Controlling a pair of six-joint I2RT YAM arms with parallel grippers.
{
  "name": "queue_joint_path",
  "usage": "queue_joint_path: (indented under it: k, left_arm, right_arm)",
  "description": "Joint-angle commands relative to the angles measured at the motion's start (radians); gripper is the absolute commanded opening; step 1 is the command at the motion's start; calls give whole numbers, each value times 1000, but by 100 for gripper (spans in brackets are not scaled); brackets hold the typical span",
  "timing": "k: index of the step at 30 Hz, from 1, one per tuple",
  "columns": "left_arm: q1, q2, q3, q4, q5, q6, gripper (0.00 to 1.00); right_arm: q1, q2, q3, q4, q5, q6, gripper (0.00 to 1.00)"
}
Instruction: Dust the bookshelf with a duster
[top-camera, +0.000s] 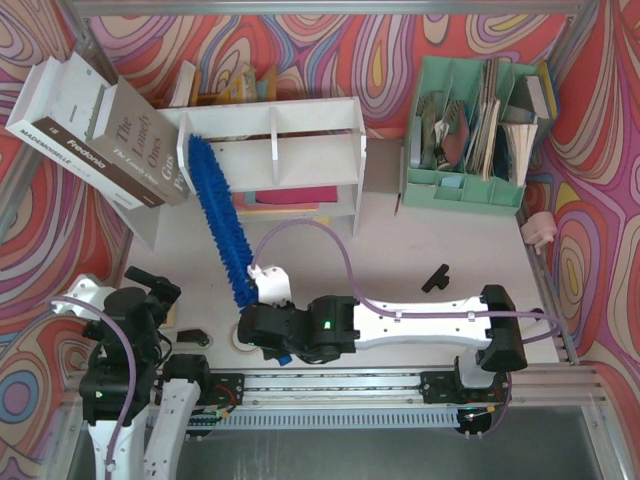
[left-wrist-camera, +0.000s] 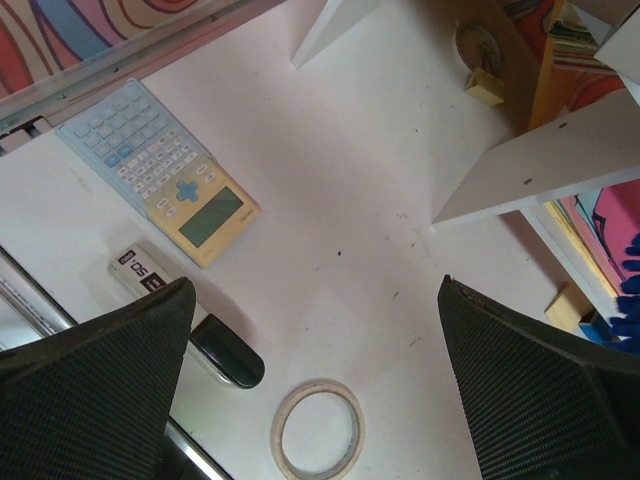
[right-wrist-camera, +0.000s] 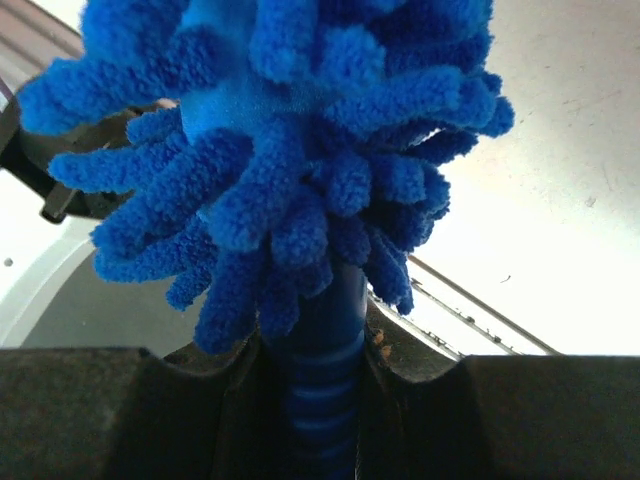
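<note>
A: Top view first. What could go wrong?
B: The duster (top-camera: 222, 215) runs from the right gripper (top-camera: 265, 283) out to the left end of the bookshelf (top-camera: 290, 150), close to the leaning books (top-camera: 100, 125). I'd say a hard sweep could shove those books, or the thin handle could twist in the grip.
A: And the left gripper (top-camera: 155, 290)?
B: Off to the side of the brush, touching nothing.
A: Left wrist view?
B: Its fingers (left-wrist-camera: 100, 380) are spread wide with nothing between them. A tape roll (left-wrist-camera: 318, 430) shows through the gap, a calculator (left-wrist-camera: 160, 170) beyond the left finger, and a bookshelf panel beyond the right. If this arm dropped, it would likely hit the calculator.
A: Right wrist?
B: The jaws are clamped on the handle (right-wrist-camera: 322, 400). The fluff bursts out just past the fingertips and hides whatever is ahead, so a blind push could snag.
</note>
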Motion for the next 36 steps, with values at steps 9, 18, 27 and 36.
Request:
queue_joint_path:
  k: [9,18,27,36]
  left_arm:
    - [5,-3,-26,83,139,80,98]
    - [5,-15,-33,100,165,92,98]
    - [5,-25,-33,101,172,94,98]
    - [5,-26,-33,101,173,95,98]
  right_arm:
    - [11,-97,-104,-103,121,113,0]
    - [11,-141,-68,-160,225,152,0]
    - [29,-27,55,-7,159,46,0]
    - [30,-95,26,-130,284,175,0]
